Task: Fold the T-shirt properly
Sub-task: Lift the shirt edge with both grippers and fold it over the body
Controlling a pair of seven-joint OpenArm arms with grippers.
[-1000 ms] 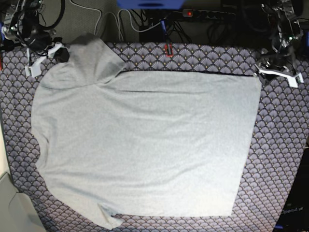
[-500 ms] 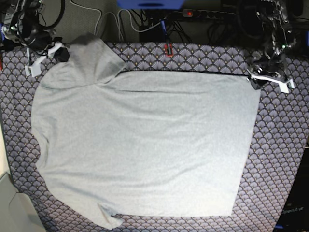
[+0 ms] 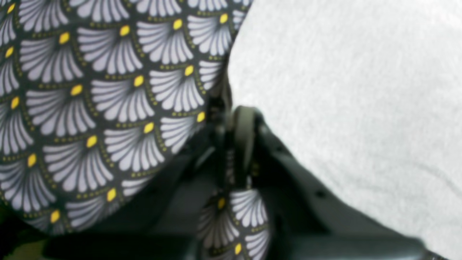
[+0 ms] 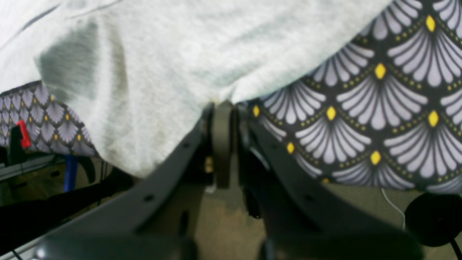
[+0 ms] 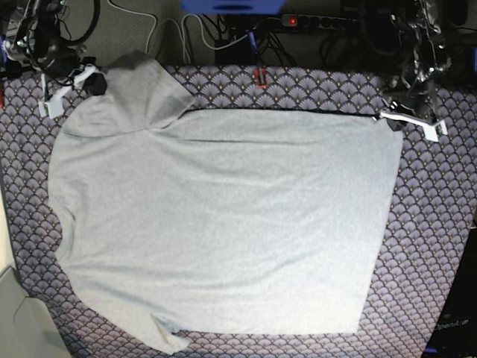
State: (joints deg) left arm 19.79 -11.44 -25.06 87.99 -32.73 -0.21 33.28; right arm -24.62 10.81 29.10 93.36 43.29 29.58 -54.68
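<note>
The light grey T-shirt (image 5: 223,216) lies spread flat on the fan-patterned tablecloth (image 5: 432,224), plain side up. One sleeve points to the far left corner. My left gripper (image 5: 393,119) sits at the shirt's far right corner. In the left wrist view its jaws (image 3: 234,115) are almost shut right at the edge of the T-shirt (image 3: 343,90). My right gripper (image 5: 91,82) is at the far left sleeve. In the right wrist view it (image 4: 222,108) is shut on the rim of the T-shirt (image 4: 162,54), which bunches slightly above the tablecloth (image 4: 379,108).
Behind the table's far edge are a power strip (image 5: 313,21) with a red light and loose cables (image 5: 171,33). A red clip (image 5: 261,77) sits on the far edge. A pale flat object (image 5: 19,321) lies past the near left corner.
My left gripper has moved in from the right to the shirt's far right corner and has almost closed there. The right gripper and the shirt have stayed put.
</note>
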